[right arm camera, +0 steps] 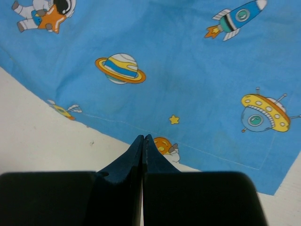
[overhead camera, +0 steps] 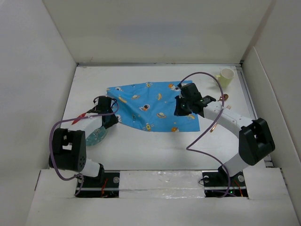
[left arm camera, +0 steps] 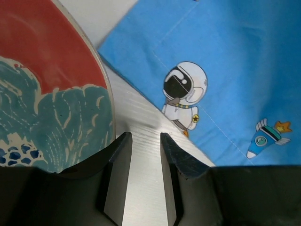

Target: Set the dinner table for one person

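Note:
The white dinner table carries a blue space-print placemat lying at a slant in its middle. My left gripper sits low at the placemat's left corner. In the left wrist view it is open by a narrow gap and empty, with bare table between the fingers. A red and teal patterned plate lies just to its left and the placemat to its right. My right gripper is shut and empty, its tips above the placemat's near edge.
The plate lies partly under the left arm. A pale yellow cup stands at the back right corner. Thin utensils lie beside the right arm, partly hidden. White walls enclose the table on the left, back and right.

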{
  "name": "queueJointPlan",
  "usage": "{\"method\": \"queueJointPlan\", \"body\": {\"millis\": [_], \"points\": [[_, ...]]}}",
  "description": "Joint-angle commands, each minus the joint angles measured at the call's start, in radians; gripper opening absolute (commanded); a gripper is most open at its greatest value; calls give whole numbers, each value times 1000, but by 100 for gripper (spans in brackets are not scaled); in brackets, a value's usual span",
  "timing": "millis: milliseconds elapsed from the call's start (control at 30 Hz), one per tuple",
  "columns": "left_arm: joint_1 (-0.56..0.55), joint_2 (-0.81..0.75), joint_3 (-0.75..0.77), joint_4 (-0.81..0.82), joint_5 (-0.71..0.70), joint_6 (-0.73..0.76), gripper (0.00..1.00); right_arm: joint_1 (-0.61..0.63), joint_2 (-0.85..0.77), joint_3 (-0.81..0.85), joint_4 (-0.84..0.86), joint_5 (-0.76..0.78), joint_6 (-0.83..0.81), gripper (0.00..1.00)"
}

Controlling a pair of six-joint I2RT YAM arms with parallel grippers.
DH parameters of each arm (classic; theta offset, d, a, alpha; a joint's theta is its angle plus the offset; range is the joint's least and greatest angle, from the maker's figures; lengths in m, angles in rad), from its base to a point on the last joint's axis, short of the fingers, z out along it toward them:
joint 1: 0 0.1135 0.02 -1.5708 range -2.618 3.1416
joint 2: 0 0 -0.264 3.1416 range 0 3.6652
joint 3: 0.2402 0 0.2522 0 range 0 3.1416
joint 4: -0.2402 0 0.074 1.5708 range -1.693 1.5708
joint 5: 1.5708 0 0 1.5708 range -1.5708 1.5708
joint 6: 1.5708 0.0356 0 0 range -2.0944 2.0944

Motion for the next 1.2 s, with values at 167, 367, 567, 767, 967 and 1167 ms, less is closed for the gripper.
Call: {"method": "queueJointPlan", "body": {"millis": [167, 367, 567, 767, 967, 1167], "points": [[103, -5, 31, -21, -131, -34, 33, -45, -75, -5, 23, -30, -39, 3], [103, 90, 144, -16, -123, -54, 40, -67, -92, -33, 27, -62, -56, 5], [60, 175, 190, 4, -141, -68, 44, -88, -115, -58, 35, -75, -70, 5], [60, 250, 232, -15, -174, -74, 35, -111, -118, -77, 50, -81, -64, 6], [60, 242, 224, -21, -166, -65, 0, -140, -126, -91, 63, -101, -56, 14], [60, 92, 145, -64, -83, -78, 0, -159, -122, -85, 54, -82, -50, 19]]}}
